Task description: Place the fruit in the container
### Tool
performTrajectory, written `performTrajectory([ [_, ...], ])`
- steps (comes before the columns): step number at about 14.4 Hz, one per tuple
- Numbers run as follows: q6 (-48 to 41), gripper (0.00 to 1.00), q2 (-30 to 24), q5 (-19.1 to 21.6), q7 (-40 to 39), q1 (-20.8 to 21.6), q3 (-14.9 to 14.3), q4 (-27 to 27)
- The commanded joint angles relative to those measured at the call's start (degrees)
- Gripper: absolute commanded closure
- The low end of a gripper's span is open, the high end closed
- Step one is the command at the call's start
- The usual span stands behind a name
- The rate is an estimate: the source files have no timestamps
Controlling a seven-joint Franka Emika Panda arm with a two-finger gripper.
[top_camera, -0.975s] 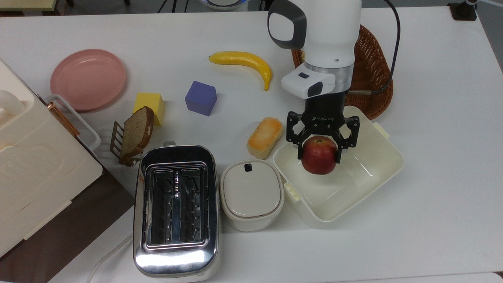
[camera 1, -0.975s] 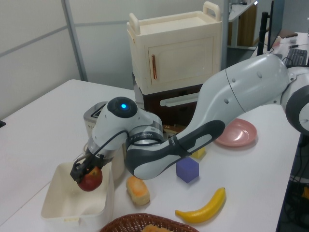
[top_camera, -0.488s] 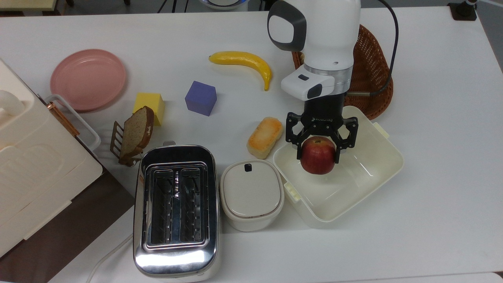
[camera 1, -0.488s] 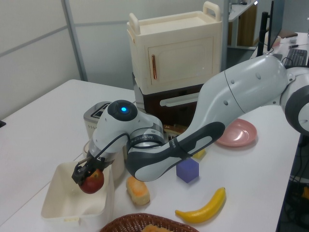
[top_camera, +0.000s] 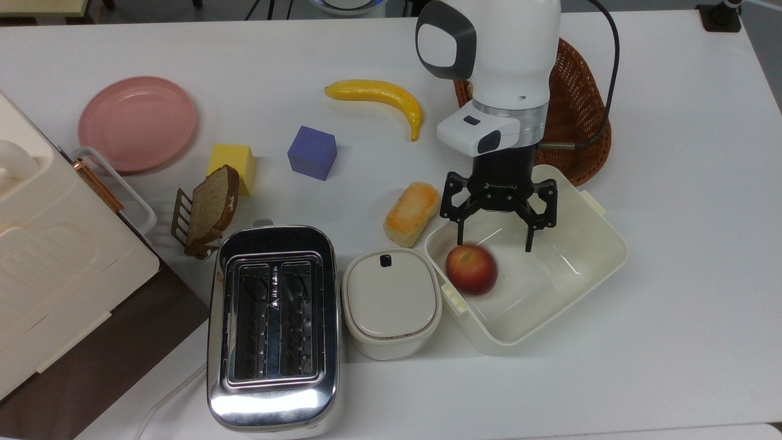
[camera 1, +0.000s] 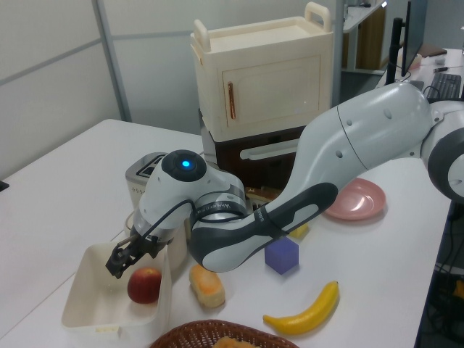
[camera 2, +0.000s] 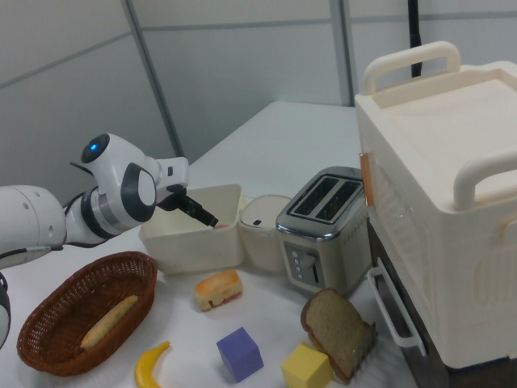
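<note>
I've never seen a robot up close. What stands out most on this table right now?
A big white robot arm reaches over the table, its black gripper open above a cream box. A red apple lies loose inside that box, under the open gripper. In the top view, a shiny toaster sits to the box's left, beyond a small lidded pot.

Your Panda arm (camera 1: pixel 348 145) reaches across the table with its wrist (top_camera: pixel 495 125) tilted at a slant, and your gripper (top_camera: pixel 493 241) hangs with both black fingers (top_camera: pixel 459 229) spread wide apart, gripping nothing between them.
</note>
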Motion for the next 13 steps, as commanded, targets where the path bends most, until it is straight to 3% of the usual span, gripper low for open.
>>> performTrajectory([
  [1,0.7,0.0,-0.9,-1.1,-0.4,-0.3,0.2,-1.0],
  [5,-2.1,0.0,-3.7,0.5,-0.4,-1.7,0.3,-0.9],
  [8,-23.5,0.0,-11.1,4.5,-3.5,-2.1,0.4,-0.5],
  [11,-43.8,0.0,-21.5,16.6,-26.8,-5.1,-0.5,-0.4],
  [13,-52.4,0.0,-26.6,19.9,-34.9,-5.9,-3.8,0.8],
])
